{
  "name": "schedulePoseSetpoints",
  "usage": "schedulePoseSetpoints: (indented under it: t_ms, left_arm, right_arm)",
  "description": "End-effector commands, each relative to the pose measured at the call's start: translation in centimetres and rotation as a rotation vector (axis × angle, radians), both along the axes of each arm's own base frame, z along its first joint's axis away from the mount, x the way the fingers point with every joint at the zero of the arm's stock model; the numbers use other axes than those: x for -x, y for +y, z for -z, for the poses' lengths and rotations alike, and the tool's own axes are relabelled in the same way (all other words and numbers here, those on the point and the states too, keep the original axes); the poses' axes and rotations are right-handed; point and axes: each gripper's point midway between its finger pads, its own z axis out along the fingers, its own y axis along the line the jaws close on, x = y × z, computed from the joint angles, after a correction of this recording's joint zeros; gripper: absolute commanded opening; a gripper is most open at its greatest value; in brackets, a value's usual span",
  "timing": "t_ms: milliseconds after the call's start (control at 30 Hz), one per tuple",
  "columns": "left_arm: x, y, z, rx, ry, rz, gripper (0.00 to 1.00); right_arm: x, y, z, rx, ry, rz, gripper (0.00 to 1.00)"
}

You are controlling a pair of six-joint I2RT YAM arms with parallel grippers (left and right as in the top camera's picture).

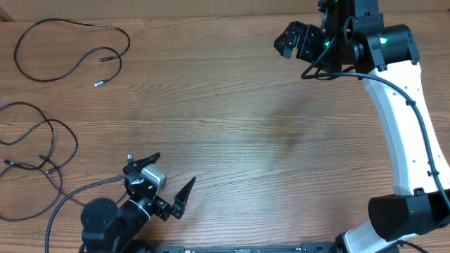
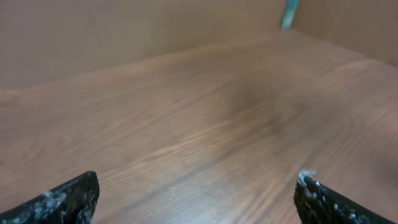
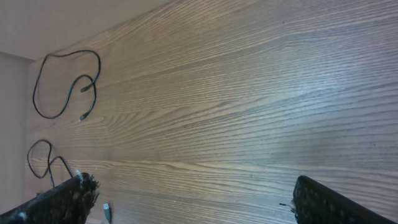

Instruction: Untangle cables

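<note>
Two thin black cables lie apart at the table's left. One cable (image 1: 127,41) is a loose open loop at the far left corner, with both small plug ends at its right side; it also shows in the right wrist view (image 3: 37,93). The second cable (image 1: 73,144) makes crossing loops at the left edge and runs out of frame; it shows partly in the right wrist view (image 3: 31,152). My left gripper (image 1: 171,177) is open and empty near the front edge, right of the second cable; its view (image 2: 196,199) shows mostly bare wood. My right gripper (image 1: 295,39) is open and empty at the far right (image 3: 193,199).
A thicker black cord (image 1: 70,197) curves from the left arm base along the front left. The right arm's white link (image 1: 401,133) runs down the right side. The wooden table (image 1: 267,133) fills the middle.
</note>
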Motion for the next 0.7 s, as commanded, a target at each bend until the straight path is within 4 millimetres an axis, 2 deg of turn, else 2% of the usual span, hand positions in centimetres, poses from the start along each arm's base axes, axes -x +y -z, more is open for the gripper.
schedulePoseSetpoints:
  t_ms: [0,367,533,667]
  left_arm:
    - [-1.0,0.9,1.5,-0.037,-0.068,-0.055,0.99]
    - [-3.5,2.4,1.0,0.003,-0.327,-0.171,1.0]
    - [-4.9,4.4,1.9,0.122,-0.319,-0.314,1.0]
    - [-5.3,5.9,2.5,0.111,-0.297,-0.403,1.0]
  right_arm:
    - [0.3,-0.3,-1.4,0.003,-0.039,0.001,1.0]
    - [0.3,-0.3,-1.4,0.003,-0.039,0.001,1.0]
    - [0.3,-0.3,-1.4,0.003,-0.039,0.001,1.0]
    - [0.3,-0.3,-1.4,0.003,-0.039,0.001,1.0]
